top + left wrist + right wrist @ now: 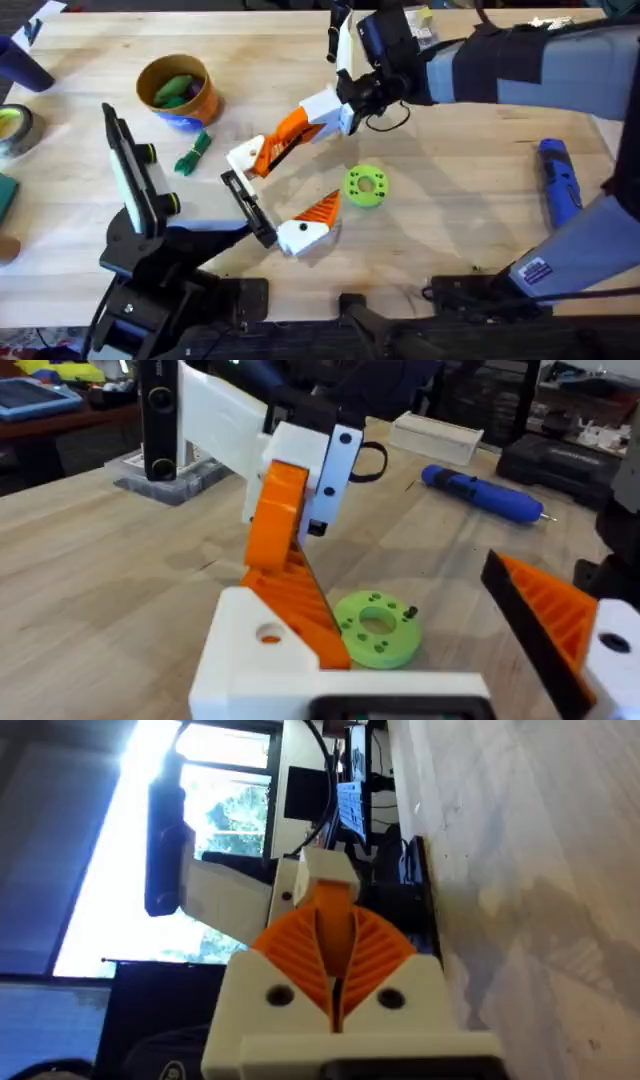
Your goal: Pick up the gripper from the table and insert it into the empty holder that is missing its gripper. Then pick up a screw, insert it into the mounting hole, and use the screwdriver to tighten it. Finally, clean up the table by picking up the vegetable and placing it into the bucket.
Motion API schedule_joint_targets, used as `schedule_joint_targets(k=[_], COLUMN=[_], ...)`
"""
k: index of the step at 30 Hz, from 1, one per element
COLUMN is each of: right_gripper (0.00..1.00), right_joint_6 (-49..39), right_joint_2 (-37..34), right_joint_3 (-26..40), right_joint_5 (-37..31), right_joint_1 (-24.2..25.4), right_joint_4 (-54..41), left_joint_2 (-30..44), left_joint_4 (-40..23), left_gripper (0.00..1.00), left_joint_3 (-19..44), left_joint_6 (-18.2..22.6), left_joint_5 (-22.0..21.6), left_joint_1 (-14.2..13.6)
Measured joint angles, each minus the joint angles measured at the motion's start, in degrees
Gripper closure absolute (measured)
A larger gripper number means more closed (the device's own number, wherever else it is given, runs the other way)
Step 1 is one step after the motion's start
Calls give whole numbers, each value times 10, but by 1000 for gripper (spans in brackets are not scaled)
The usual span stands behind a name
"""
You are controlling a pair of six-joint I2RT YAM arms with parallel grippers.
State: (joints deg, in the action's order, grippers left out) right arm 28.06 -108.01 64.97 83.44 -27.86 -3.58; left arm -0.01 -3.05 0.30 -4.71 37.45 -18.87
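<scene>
Because the part has to meet its seat squarely, my right gripper is clamped shut along the orange wedge of the gripper. It holds it slanted near the middle of the table, white base leading. That base sits touching the holder at the far end of the black rail; whether it is fully seated I cannot tell. The left tool's state I cannot tell. The vegetable lies beside the bucket, toward the far left corner.
</scene>
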Motion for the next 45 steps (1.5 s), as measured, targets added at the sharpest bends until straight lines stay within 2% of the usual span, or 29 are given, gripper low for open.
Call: schedule_joint_targets(k=[11,20,30,38,44,45], right_gripper=[989,991,991,991,990,967], right_joint_6=[42,141,224,243,242,242], right_joint_2=[0,0,0,0,0,0], right_joint_3=[0,0,0,0,0,0], right_joint_5=[-14,-61,-118,-160,-165,-165], right_joint_1=[-5,-22,-49,-68,-70,-70], right_joint_4=[27,141,201,219,220,220], left_joint_2=[0,0,0,0,0,0], left_joint_4=[0,2,1,0,-1,-1], left_gripper=[10,10,10,10,10,10], left_joint_3=[0,0,0,0,0,0], left_joint_6=[-2,-1,-1,-11,-14,-14], left_joint_5=[-17,-75,-131,-155,-159,-159], left_joint_1=[0,0,2,5,5,5])
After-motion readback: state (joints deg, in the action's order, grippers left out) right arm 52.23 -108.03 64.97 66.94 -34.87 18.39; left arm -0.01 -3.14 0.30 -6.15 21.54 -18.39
